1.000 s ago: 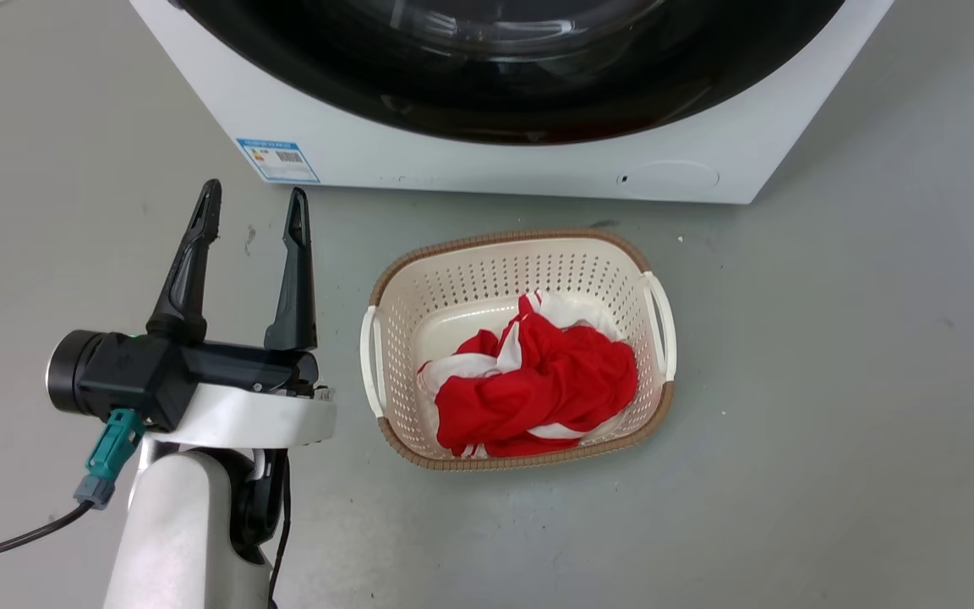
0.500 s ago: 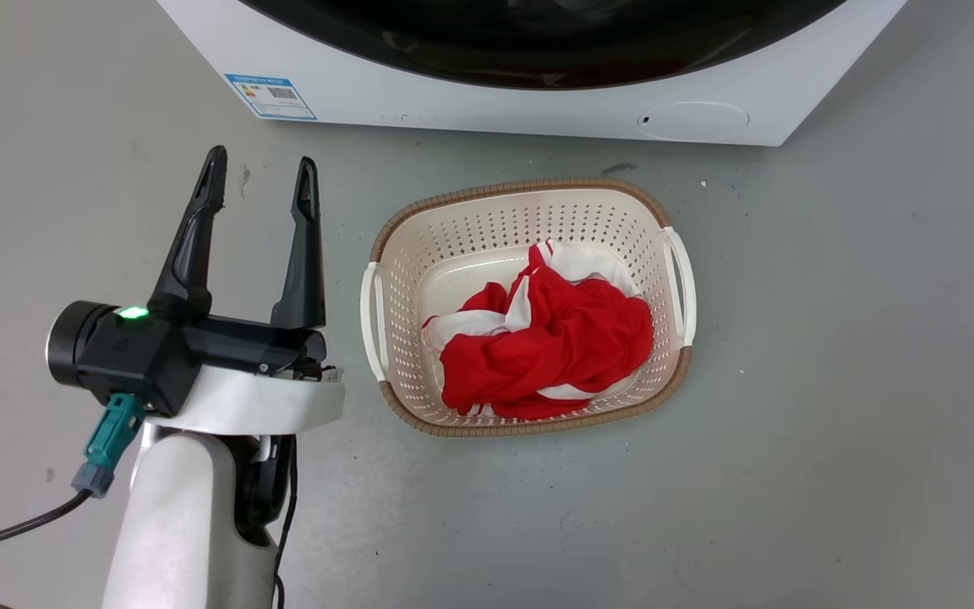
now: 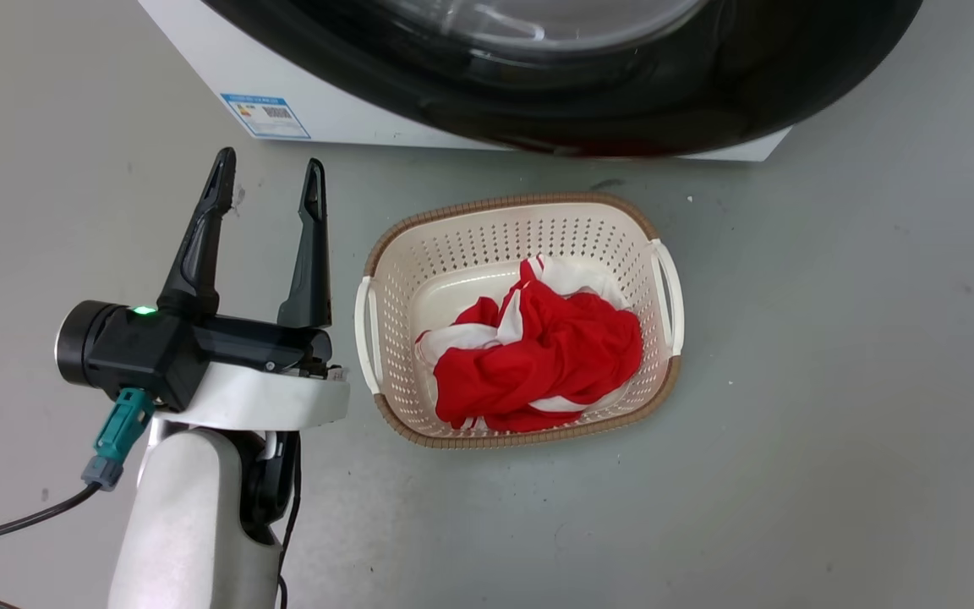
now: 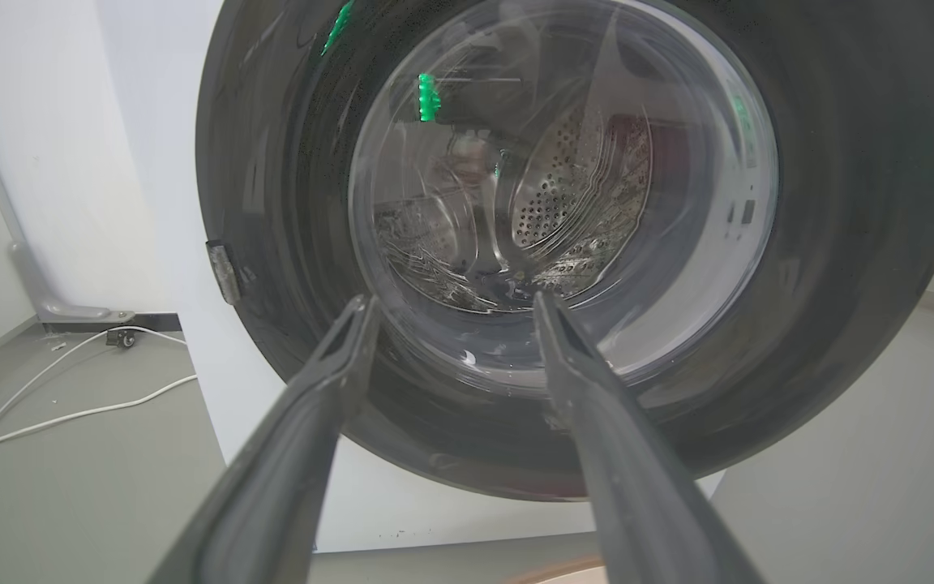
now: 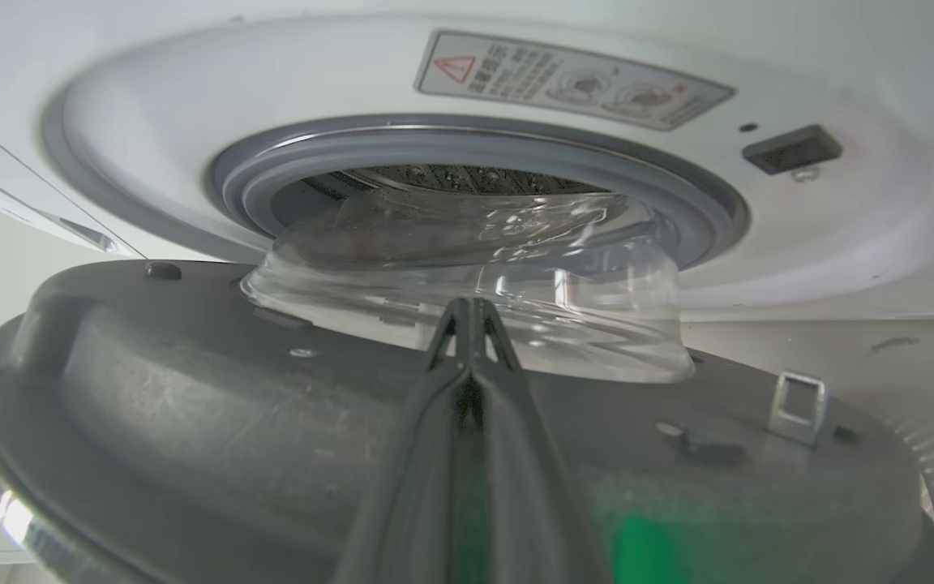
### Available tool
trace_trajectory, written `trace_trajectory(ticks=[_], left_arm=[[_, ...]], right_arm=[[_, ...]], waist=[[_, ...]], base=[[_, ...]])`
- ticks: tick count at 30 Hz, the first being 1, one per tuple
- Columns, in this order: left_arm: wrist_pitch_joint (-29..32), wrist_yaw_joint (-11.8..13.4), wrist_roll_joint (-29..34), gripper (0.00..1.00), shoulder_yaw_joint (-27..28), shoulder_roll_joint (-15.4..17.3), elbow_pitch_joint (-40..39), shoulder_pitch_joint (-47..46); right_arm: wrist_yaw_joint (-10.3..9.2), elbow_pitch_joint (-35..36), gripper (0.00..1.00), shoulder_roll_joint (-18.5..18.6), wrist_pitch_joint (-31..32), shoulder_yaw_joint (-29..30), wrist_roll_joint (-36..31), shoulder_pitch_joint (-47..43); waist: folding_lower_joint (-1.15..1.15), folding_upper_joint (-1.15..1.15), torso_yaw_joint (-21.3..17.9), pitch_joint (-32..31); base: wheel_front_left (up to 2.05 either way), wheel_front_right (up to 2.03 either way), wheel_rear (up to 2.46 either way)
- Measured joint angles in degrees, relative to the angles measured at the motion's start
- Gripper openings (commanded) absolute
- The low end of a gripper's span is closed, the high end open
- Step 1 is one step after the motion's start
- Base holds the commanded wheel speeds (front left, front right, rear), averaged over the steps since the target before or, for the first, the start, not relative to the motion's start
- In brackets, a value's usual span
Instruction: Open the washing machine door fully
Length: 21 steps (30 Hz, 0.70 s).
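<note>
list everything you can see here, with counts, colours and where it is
washing machine: 1, white, top of the head view
washing machine door: 1, glossy black with clear glass bowl, swung partly off the machine front
rubber ring: 1, grey, around the drum opening
warning label: 1, pale with red triangle, above the opening
sticker: 1, blue and white, machine's lower left corner
basket: 1, cream with brown rim, on the floor before the machine
cloth: 1 bundle, red and white, in the basket
cable: white, count unclear, on the floor left of the machine
floor: grey
left gripper: 1, black, open, left of the basket
right gripper: 1, dark, shut, at the door's inner face
</note>
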State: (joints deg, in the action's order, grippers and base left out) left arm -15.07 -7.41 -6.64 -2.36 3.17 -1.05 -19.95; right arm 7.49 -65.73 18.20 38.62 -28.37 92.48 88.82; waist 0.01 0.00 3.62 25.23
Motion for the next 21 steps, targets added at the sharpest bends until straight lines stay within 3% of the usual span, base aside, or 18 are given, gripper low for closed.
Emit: trace_trajectory(ticks=[12, 21], left_arm=[[0.0, 0.0, 0.3, 1.00, 0.3, 0.0, 2.4, 3.3], [0.0, 0.0, 1.4, 1.00, 1.7, 0.7, 4.7, 8.9]], right_arm=[[0.00, 4.6, 0.00, -1.1, 8.4, -0.9, 2.3, -9.6], [0.00, 13.3, 0.00, -4.4, 12.8, -2.6, 4.4, -22.3]], waist=[[-0.01, 0.00, -0.6, -6.2], [-0.01, 0.00, -1.1, -13.5]], base=[[0.00, 0.00, 0.00], [0.00, 0.00, 0.00]])
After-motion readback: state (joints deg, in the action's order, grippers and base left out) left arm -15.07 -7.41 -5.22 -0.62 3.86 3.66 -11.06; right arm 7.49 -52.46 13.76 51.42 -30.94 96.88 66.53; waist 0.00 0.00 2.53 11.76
